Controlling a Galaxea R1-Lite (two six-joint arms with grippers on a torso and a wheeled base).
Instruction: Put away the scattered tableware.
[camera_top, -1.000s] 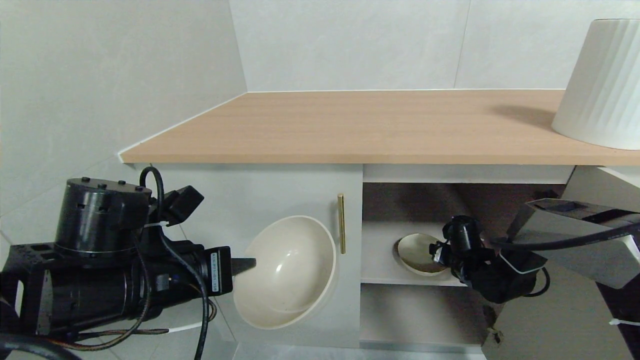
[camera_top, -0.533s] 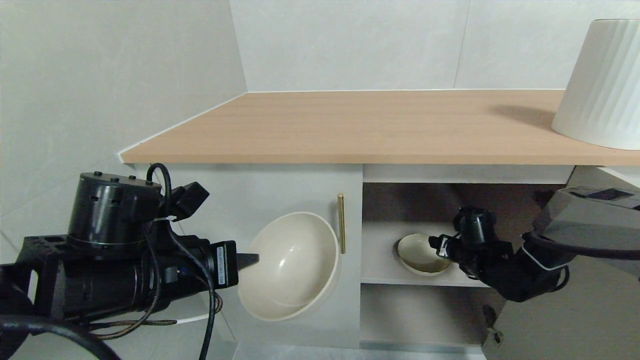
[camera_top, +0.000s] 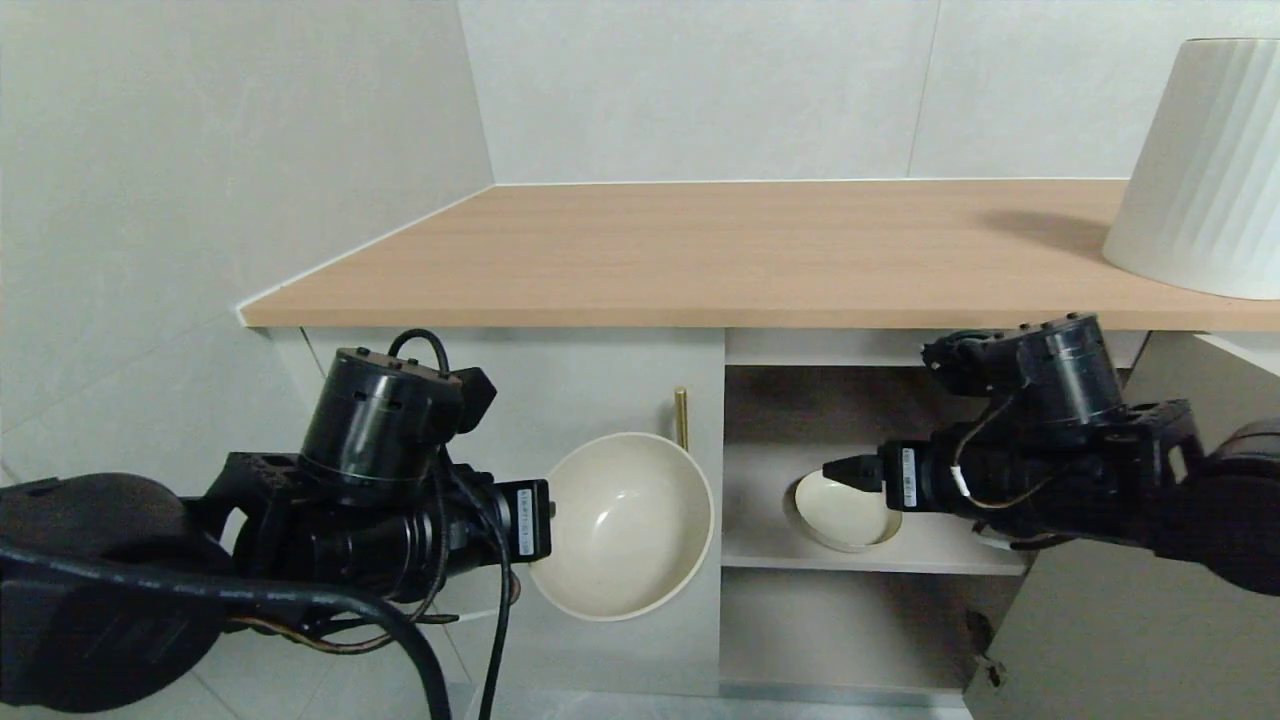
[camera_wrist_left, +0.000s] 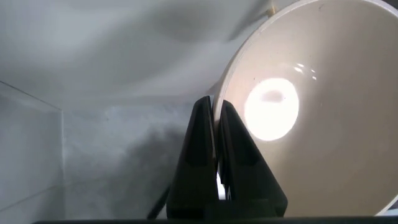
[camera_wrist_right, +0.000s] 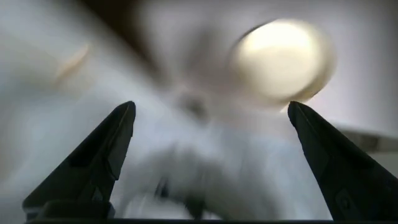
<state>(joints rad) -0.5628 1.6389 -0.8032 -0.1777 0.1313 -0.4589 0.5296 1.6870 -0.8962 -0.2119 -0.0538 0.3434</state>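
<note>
A large cream bowl (camera_top: 625, 525) hangs tilted in front of the closed left cabinet door (camera_top: 560, 400), and my left gripper (camera_top: 546, 522) is shut on its rim. In the left wrist view the two fingers (camera_wrist_left: 205, 124) pinch the edge of the large bowl (camera_wrist_left: 311, 106). A small cream bowl (camera_top: 845, 510) rests on the shelf (camera_top: 940, 555) of the open right compartment. My right gripper (camera_top: 835, 468) hovers just above and in front of it, apart from it. The right wrist view shows this gripper (camera_wrist_right: 210, 106) open and empty, with the small bowl (camera_wrist_right: 283, 59) beyond.
A wooden countertop (camera_top: 720, 250) runs above the cabinet, with a white ribbed lampshade (camera_top: 1210, 170) at its right end. A gold handle (camera_top: 681, 412) sits on the closed door by the big bowl's rim. The opened right door (camera_top: 1120, 640) stands at the lower right.
My left arm has carried the large bowl to the right, toward the open compartment. My right arm has risen and turned; its gripper has drawn back from the small bowl, which stays on the shelf.
</note>
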